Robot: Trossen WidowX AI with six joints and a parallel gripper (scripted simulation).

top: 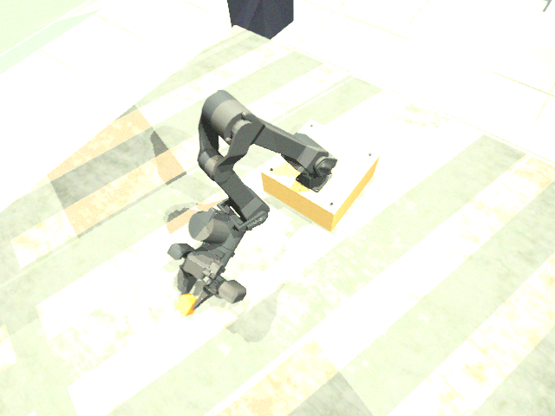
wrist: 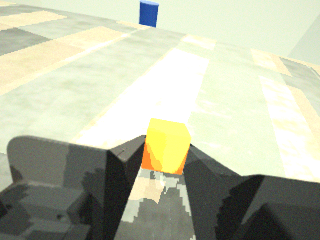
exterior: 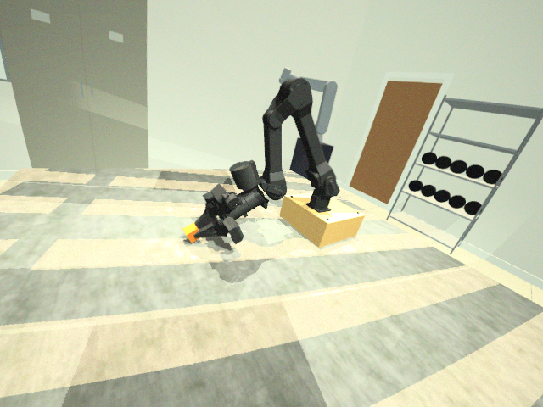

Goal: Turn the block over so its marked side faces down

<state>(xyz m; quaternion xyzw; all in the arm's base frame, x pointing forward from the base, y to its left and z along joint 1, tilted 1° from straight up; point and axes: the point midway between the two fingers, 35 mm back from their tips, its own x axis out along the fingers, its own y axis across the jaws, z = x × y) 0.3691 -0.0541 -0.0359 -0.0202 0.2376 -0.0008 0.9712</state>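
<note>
The gripper (wrist: pixel 165 167) is clamped on the block (wrist: pixel 166 146), an orange-yellow cube pinched between the two dark fingers near their tips. From the wrist view the block's upper face glows yellow and its lower part runs to orange; I cannot make out any marking on the faces that show. In the exterior view the block (exterior: pixel 190 231) sits at the very front of the gripper (exterior: pixel 198 231), low over the striped tabletop (exterior: pixel 271 315), though I cannot tell whether it touches the surface or hangs just above it. The fingers point down and outward at a shallow slant, more along the tabletop than straight down.

Seen from above, the block (top: pixel 186 304) pokes out past the gripper (top: pixel 193 299) on the side away from the base. Behind it the wrist carries a stubby grey cylinder (top: pixel 205 225), and the arm (top: pixel 232 178) folds back sharply, rising to a high elbow before dropping to its mount. That mount stands on a tan box (top: pixel 345 197), well apart from the block.

Farther off, a small blue cylinder (wrist: pixel 149 13) stands at the far edge of the wrist view. Across the room there is a brown door (exterior: pixel 394 140) and beside it a metal shelf (exterior: pixel 478 162) holding rows of dark round objects.
</note>
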